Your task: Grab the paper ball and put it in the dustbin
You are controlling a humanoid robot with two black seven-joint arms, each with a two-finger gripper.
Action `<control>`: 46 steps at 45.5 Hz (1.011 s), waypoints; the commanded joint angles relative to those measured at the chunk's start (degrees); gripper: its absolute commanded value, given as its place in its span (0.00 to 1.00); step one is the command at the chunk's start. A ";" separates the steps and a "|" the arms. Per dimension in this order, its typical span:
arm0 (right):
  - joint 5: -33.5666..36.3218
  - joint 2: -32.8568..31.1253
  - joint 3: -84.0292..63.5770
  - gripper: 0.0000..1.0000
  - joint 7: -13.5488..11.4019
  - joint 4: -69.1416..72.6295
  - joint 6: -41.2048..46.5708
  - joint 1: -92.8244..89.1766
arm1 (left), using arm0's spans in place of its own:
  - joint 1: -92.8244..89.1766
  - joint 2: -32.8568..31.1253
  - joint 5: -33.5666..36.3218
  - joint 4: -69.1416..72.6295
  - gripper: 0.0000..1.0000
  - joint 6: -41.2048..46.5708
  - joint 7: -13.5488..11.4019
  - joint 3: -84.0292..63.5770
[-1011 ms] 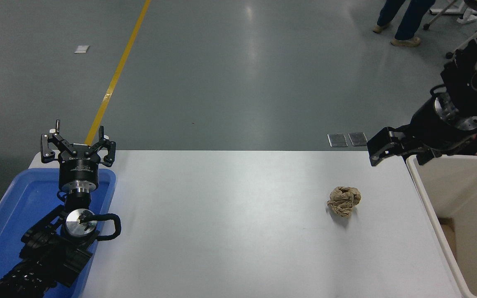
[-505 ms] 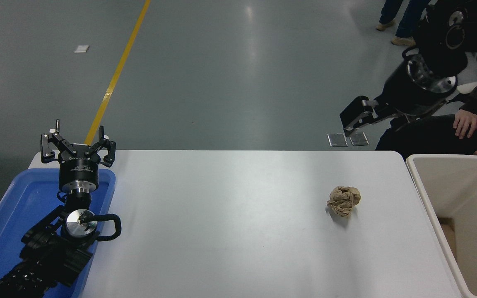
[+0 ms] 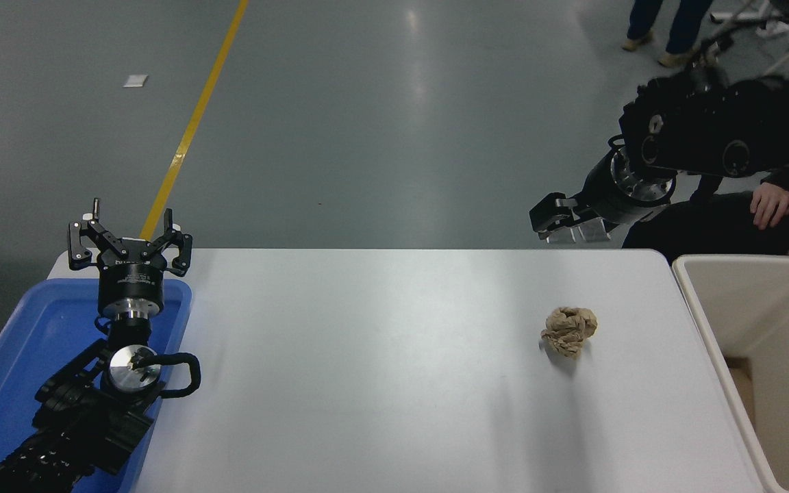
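White table (image 3: pixel 381 383) on a grey floor (image 3: pixel 367 123) with a yellow line (image 3: pixel 192 123). Paper ball (image 3: pixel 569 331) lies right of centre, near the dustbin (image 3: pixel 703 322). Left gripper (image 3: pixel 130 241) spread, empty, above blue tray (image 3: pixel 18 342). Right gripper (image 3: pixel 559 219) beyond far edge; finger state unclear.

White table (image 3: pixel 367 383): paper ball (image 3: pixel 569 331) right of centre, apart from dustbin (image 3: pixel 699 322) at right edge; blue tray (image 3: pixel 18 342) at left under left gripper (image 3: pixel 130 236) (fingers spread); right gripper (image 3: pixel 553 218) beyond far edge
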 commanded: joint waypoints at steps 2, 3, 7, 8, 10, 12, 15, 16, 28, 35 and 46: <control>-3.86 2.53 0.41 1.00 0.01 -9.27 -7.99 -14.07 | -0.09 0.00 0.00 0.00 0.99 -0.07 0.00 0.04; -3.86 2.62 0.41 1.00 0.01 -9.97 -8.78 -15.12 | -0.09 0.00 0.00 0.00 0.99 -0.07 0.00 0.04; -4.12 2.80 0.50 1.00 0.01 -12.17 -10.55 -18.20 | -0.09 0.00 0.00 0.00 0.99 -0.07 0.00 0.04; -4.12 2.80 0.50 1.00 0.01 -12.44 -10.90 -18.73 | -0.09 0.00 0.00 0.00 0.99 -0.07 0.00 0.04; -4.21 2.89 0.50 1.00 0.01 -13.31 -11.43 -20.05 | -0.09 0.00 0.00 0.00 0.99 0.01 -0.01 -0.05; -4.39 2.97 0.58 1.00 0.01 -14.37 -12.13 -21.45 | -0.09 0.00 0.00 0.00 0.99 0.01 -0.01 0.04; -4.65 3.32 0.67 1.00 -0.08 -15.78 -13.53 -23.30 | -0.09 0.00 0.00 0.00 0.99 0.01 -0.09 0.04; -4.65 3.41 0.76 1.00 -0.08 -16.04 -13.80 -23.83 | -0.09 0.00 0.00 0.00 0.99 -0.07 -0.01 -0.05; -4.47 3.41 6.82 1.00 -0.34 -17.54 -14.59 -28.84 | -0.09 0.00 0.00 0.00 0.99 0.01 -0.09 -0.05; -4.47 3.41 8.14 1.00 -0.78 -18.15 -15.21 -30.69 | -0.09 0.00 0.00 0.00 0.99 0.01 -0.09 0.04; -4.74 4.20 8.06 1.00 -1.93 -21.32 -18.55 -33.67 | -0.09 0.00 0.00 0.00 0.99 -0.07 -0.09 -0.05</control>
